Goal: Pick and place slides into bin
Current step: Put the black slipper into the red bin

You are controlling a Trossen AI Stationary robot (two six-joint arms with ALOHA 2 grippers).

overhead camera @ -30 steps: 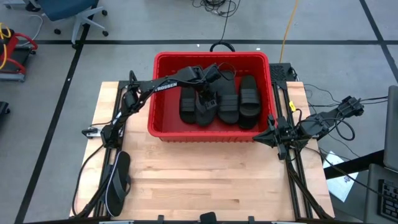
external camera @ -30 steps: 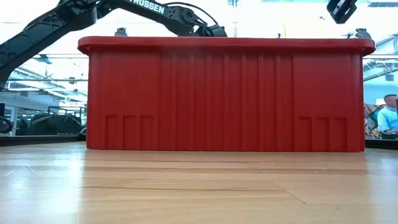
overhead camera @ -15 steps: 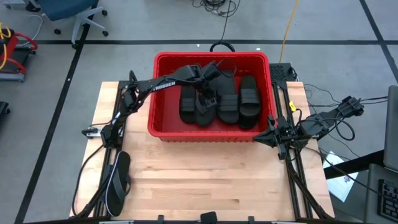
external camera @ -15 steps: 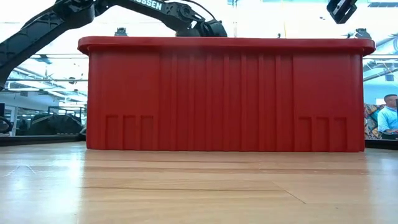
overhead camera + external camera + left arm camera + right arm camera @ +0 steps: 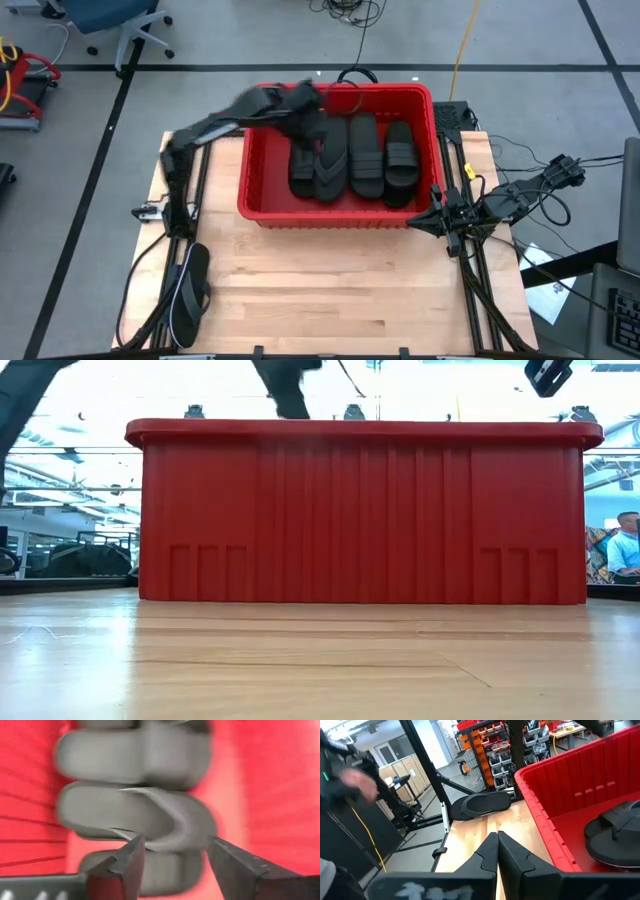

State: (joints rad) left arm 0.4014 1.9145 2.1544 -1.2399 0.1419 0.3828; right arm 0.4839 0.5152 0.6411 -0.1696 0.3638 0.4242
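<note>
Two hands: the left hand [image 5: 318, 122] hangs released and empty over the large rectangular red plastic bin [image 5: 256, 205], fingers [image 5: 125, 865] apart above a black thong-strapped flip-flop [image 5: 135, 812]. No writing is readable now; half a second ago the arm's white lettering faced up, and the arm has since lifted and swung back, blurred. The black rubber slides [image 5: 366, 155] lie side by side inside the bin, ribbed straps up, unchanged. One more black slide [image 5: 192, 275] rests on the wooden tabletop [image 5: 340, 290] at the left front corner. The right hand [image 5: 424, 222] waits clenched, empty, beside the bin's right front corner.
</note>
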